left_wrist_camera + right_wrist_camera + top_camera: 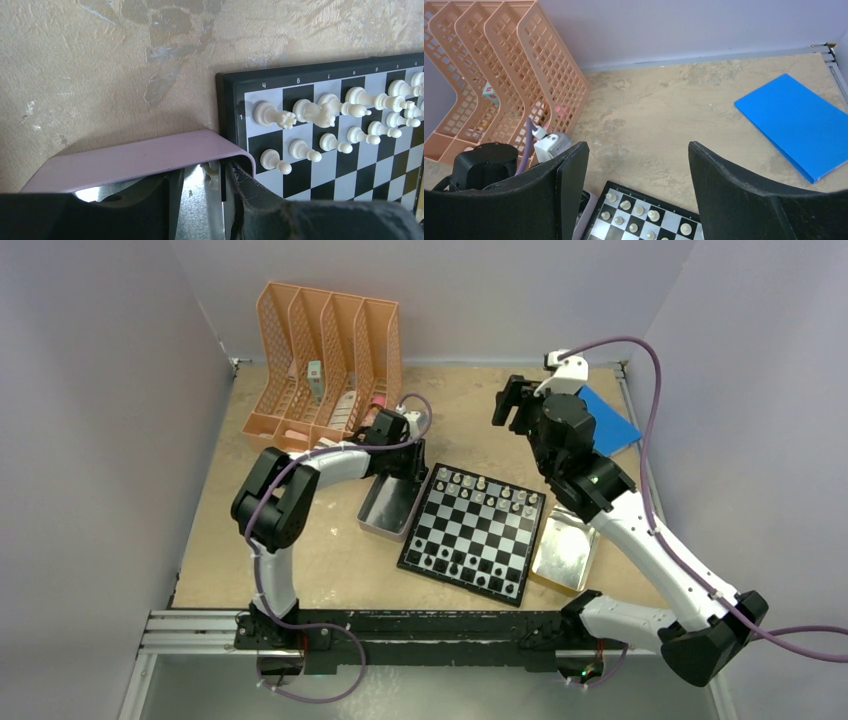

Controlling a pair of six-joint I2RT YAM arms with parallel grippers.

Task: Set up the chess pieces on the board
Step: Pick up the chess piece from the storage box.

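Desk (330, 570), centre: my L gripper (202, 181) down in tin (375, 530) beside board (475, 530), grip indeterminate; R gripper (638, 156) spread, toward far edge.

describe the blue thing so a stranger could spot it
Start at the chessboard in the middle and go to the table's far right corner. A flat rectangle lies there, partly behind the right arm. It is the only blue thing in view.

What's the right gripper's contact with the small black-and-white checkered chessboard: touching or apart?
Apart. The right wrist view shows the right gripper open and empty, high up, with the chessboard far below it.
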